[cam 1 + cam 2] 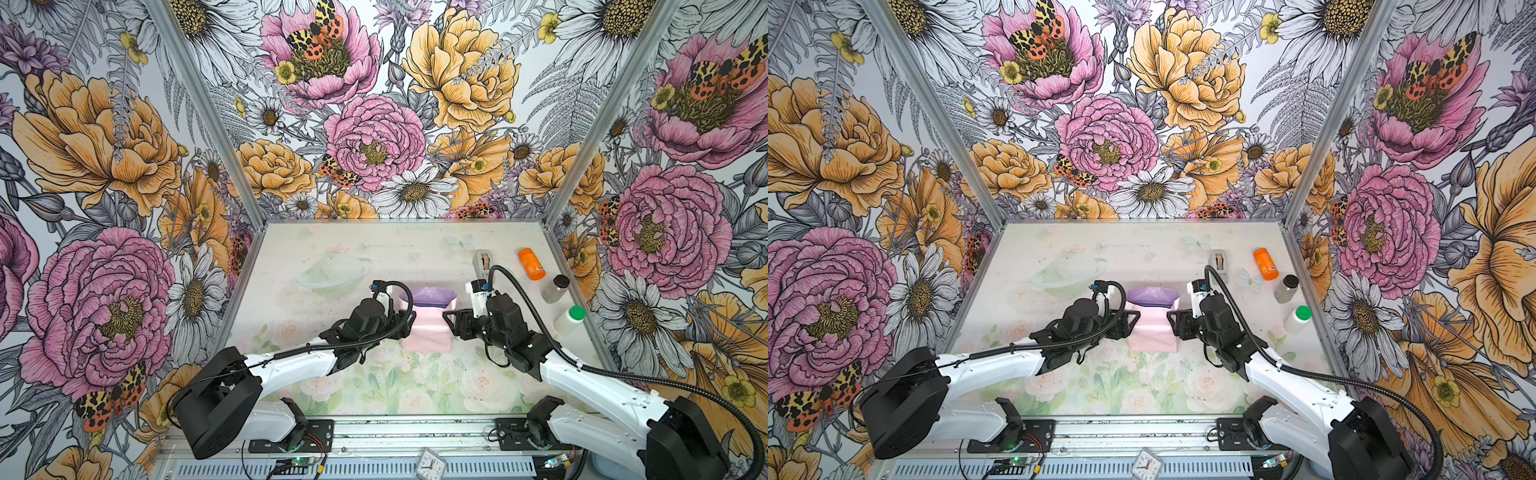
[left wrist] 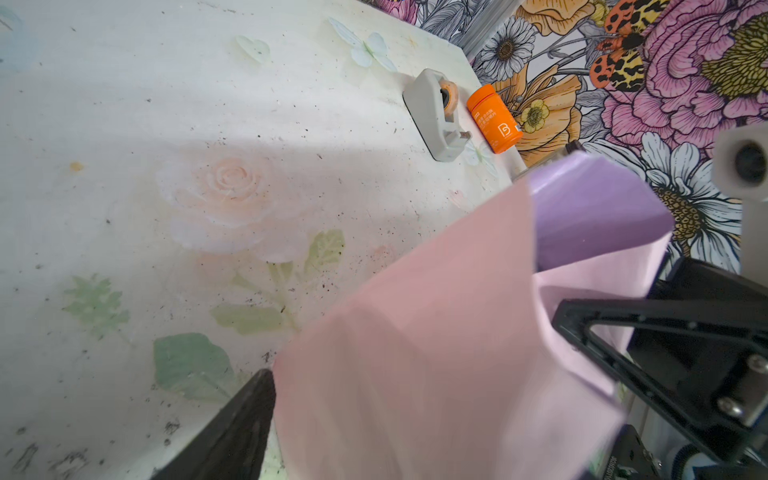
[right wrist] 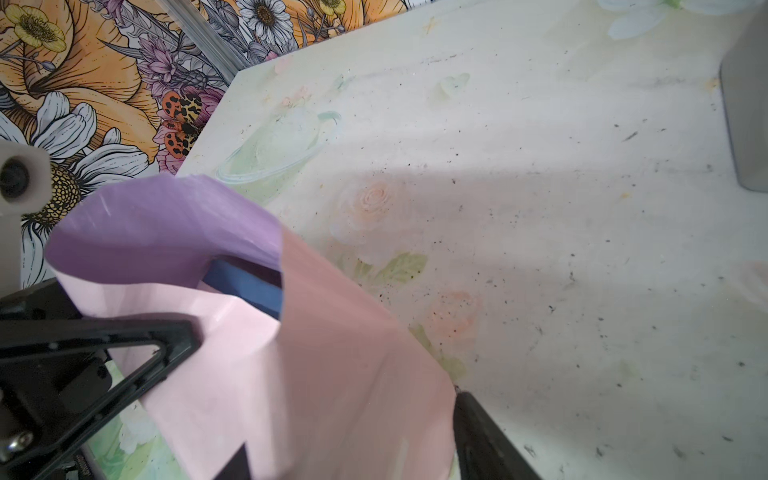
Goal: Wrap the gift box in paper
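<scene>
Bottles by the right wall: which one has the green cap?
The white bottle; the clear bottle is black-capped, the orange bottle all orange.

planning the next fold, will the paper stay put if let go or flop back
Likely floppy: the paper curves loosely over the gift box. It would probably spring open if released, since its lilac flap stands up, not flat.

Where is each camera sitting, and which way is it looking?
In both top views: from high over the near edge, looking down at the table; left arm and right arm meet at the paper.
Left wrist: on the left arm, facing right, toward the tape dispenser; own jaw shows.
Right wrist: on the right arm, facing left; gift box peeks out; own jaw shows.
Shared: both wrist views show the paper and opposite jaws.
</scene>
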Robot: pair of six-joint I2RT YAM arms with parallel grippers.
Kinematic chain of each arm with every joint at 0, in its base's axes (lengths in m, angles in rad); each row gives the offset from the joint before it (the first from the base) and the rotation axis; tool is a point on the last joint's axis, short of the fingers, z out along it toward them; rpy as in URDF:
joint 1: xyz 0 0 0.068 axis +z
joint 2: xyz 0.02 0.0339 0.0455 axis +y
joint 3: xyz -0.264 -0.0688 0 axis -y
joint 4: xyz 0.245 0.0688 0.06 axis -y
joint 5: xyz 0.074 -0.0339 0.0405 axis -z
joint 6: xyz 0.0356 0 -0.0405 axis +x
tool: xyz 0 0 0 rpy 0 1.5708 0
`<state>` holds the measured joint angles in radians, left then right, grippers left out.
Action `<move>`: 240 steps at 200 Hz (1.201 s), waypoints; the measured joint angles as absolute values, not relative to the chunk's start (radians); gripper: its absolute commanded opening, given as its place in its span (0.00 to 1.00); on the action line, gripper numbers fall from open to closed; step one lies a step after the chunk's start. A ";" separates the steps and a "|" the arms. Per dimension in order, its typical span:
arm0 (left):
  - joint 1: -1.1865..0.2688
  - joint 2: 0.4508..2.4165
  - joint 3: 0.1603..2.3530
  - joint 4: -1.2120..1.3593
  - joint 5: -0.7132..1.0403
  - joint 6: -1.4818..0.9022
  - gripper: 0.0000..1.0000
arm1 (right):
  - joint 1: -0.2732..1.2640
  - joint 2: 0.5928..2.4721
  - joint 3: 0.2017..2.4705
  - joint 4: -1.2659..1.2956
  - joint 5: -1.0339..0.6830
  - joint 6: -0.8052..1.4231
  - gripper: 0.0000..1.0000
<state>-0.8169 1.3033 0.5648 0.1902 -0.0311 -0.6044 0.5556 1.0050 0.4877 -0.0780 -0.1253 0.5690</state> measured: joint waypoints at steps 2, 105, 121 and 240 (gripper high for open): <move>-0.818 1.300 0.563 0.188 -0.032 -0.606 0.75 | 0.556 1.001 0.487 -0.081 -0.126 0.571 0.60; -0.856 1.280 0.532 0.191 -0.091 -0.683 0.75 | 0.582 0.965 0.431 -0.056 -0.096 0.685 0.59; -0.859 1.288 0.538 0.191 -0.100 -0.683 0.75 | 0.587 0.970 0.431 -0.049 -0.084 0.690 0.58; -0.888 1.302 0.603 0.097 -0.156 -0.683 0.73 | 0.605 0.890 0.520 -0.248 -0.080 0.656 0.60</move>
